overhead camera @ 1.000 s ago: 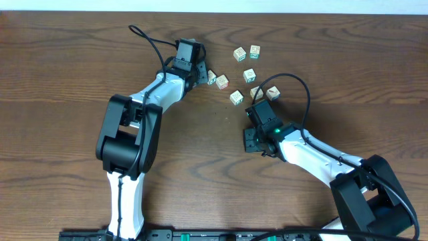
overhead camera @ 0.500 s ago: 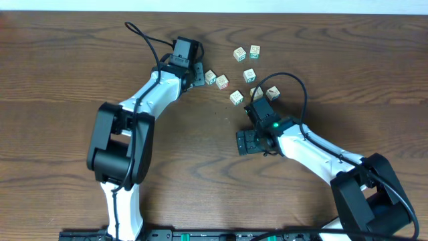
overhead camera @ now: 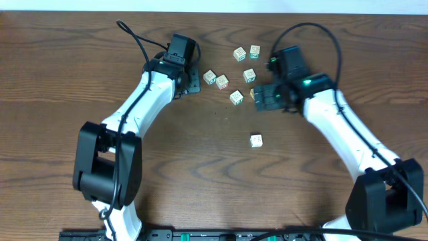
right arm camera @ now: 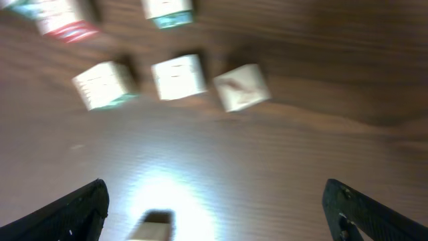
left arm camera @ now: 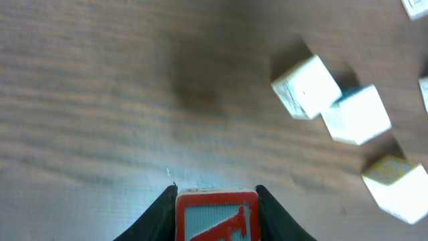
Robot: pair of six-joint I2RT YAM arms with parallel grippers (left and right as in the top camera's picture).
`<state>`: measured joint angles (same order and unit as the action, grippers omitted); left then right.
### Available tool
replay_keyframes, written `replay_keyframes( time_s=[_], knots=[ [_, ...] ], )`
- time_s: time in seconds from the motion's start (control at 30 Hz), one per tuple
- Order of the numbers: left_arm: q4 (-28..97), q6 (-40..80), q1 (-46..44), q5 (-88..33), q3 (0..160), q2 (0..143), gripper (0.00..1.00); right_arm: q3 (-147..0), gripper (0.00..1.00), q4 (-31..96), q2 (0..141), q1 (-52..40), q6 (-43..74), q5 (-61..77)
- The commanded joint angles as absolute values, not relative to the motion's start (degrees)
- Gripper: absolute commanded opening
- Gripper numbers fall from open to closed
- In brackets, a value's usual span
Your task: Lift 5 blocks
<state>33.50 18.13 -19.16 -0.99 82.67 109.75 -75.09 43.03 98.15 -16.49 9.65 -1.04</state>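
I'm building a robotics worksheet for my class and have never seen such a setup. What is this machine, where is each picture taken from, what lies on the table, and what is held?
These are two robot arms at a wooden table, each ending in a two-finger gripper. The wide picture looks straight down from above; the other two come from a camera on each wrist, so the dark shapes at their lower edge are that arm's own fingers. Small wooden letter blocks lie on the table: a cluster and one lone block nearer the arms' bases. The left gripper pinches a red-printed block. The right gripper is open and holds nothing.
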Motion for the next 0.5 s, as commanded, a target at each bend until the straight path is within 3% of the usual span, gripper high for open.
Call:
replay_keyframes(
  time_s=[0.0, 0.47],
  knots=[
    [36.4, 18.4, -23.0, -0.3, 81.0, 106.6, 0.08, -75.3, 0.99, 41.4, 101.5, -12.3, 4.3, 3.6],
    [37.7, 35.6, -39.6, 6.3, 75.6, 104.9, 0.08, -75.3, 0.99, 39.0, 113.6, -11.2, -7.5, 7.3]
  ],
)
